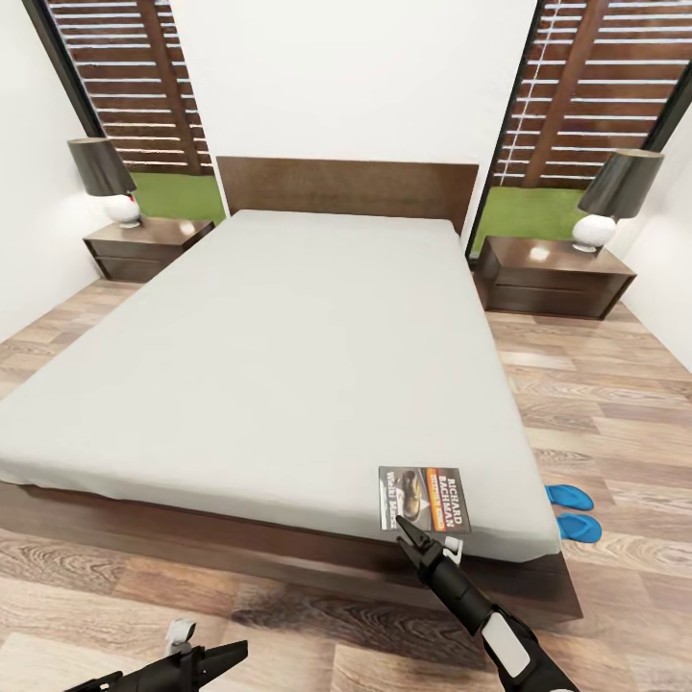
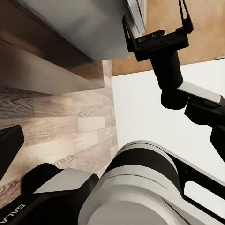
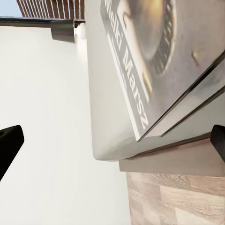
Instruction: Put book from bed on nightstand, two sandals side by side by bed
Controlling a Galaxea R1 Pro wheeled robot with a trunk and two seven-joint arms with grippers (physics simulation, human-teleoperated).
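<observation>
The book (image 1: 423,498), dark with an orange band, lies flat on the light-grey mattress of the bed (image 1: 279,356), near its front right corner. My right gripper (image 1: 428,540) is open just below the book's near edge, level with the mattress side. In the right wrist view the book (image 3: 154,56) sits at the mattress corner, ahead of the widely spread fingertips (image 3: 9,143). Two blue sandals (image 1: 574,511) lie close together on the floor right of the bed's foot. A nightstand (image 1: 149,245) flanks the headboard on the left and another nightstand (image 1: 553,276) on the right. My left gripper (image 1: 207,642) hangs open and empty, low over the floor.
Each nightstand carries a lamp with a dark shade, one lamp (image 1: 106,178) on the left and one lamp (image 1: 610,197) on the right. The dark bed frame (image 1: 288,557) juts out below the mattress. Wood floor runs along both sides of the bed, and white walls close in at the left and right.
</observation>
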